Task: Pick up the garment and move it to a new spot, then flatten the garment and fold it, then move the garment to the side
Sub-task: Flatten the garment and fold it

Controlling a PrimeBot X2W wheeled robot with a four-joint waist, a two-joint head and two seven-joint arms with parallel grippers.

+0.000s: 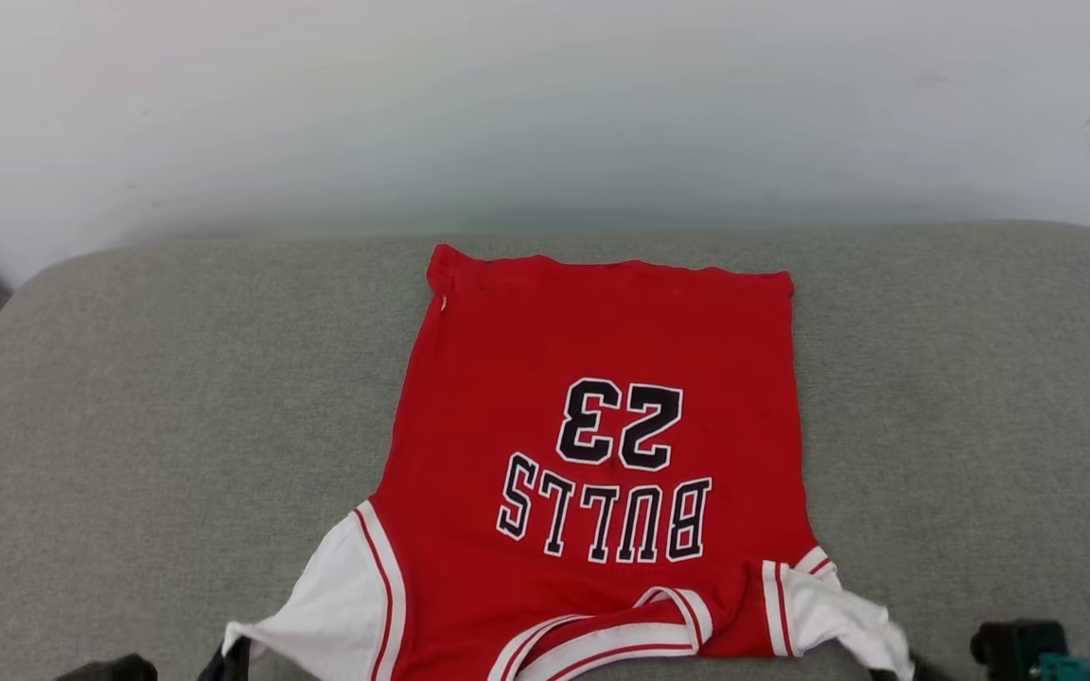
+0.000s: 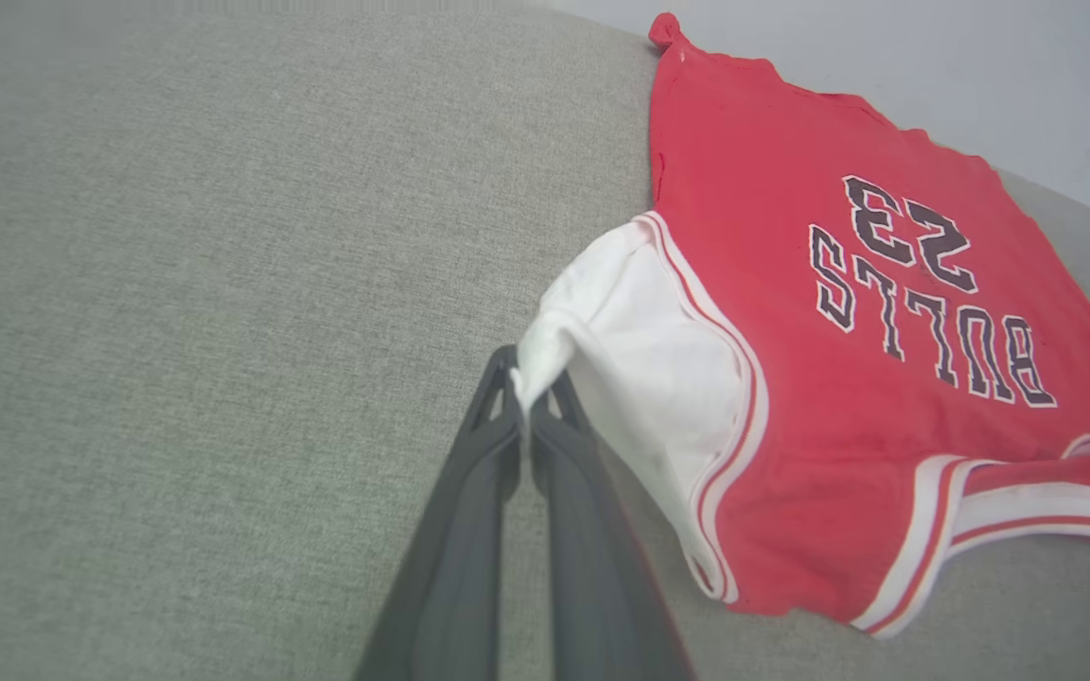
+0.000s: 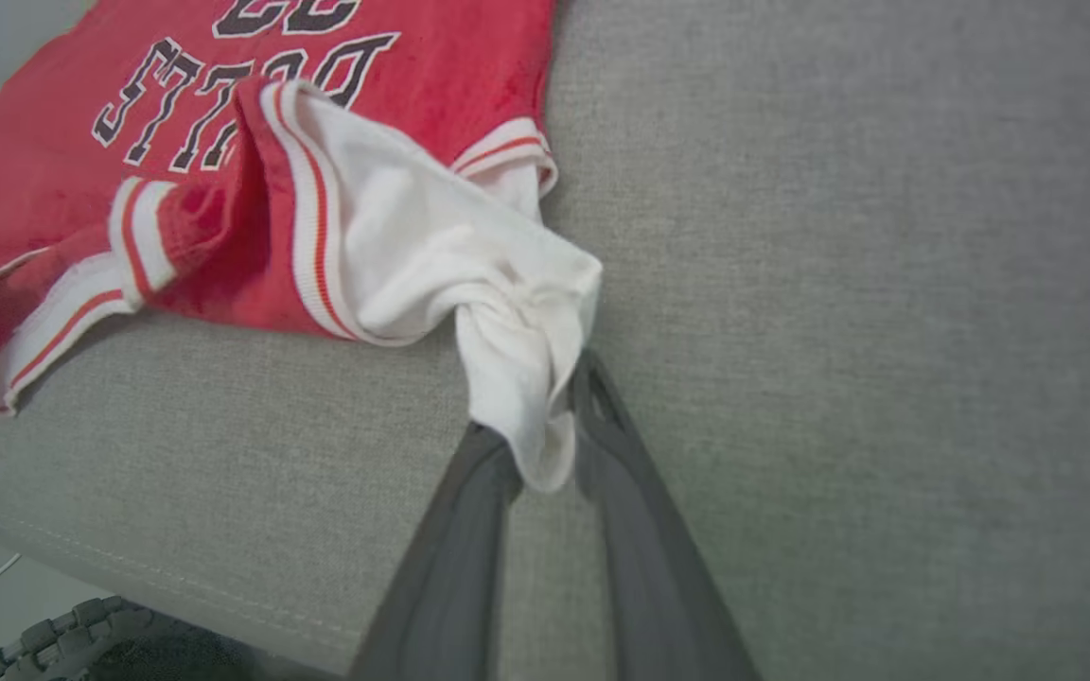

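Surface: grey woven cushion (image 1: 176, 397), pale wall (image 1: 545, 113) behind it.

Garment: red jersey (image 1: 602, 359) lies spread on the cushion, roughly centred, front side up. Black white-outlined "BULLS" and "23" read upside down in the head view. The hem is at the far end, close to the cushion's back edge. The striped neckline trim (image 1: 602, 643) is at the near edge and slightly rumpled. The body is mostly flat, with a small bunched corner at the far left of the hem.

Left side: left gripper (image 2: 528, 383) has its fingers pressed together on the outer tip of the left white sleeve (image 2: 640, 350). The sleeve is drawn out sideways from the body, its tip lifted a little off the cushion.

Right side: right gripper (image 3: 534, 397) has its fingers parted a little, and cushion shows through the gap lower down. The twisted end of the right white sleeve (image 3: 413, 246) hangs in that gap, draped against one finger. This sleeve is wrinkled and gathered, and the striped armhole trim beside it is folded up over the red fabric.

A treaded wheel (image 3: 62, 643) shows below the cushion's front seam in the right wrist view.
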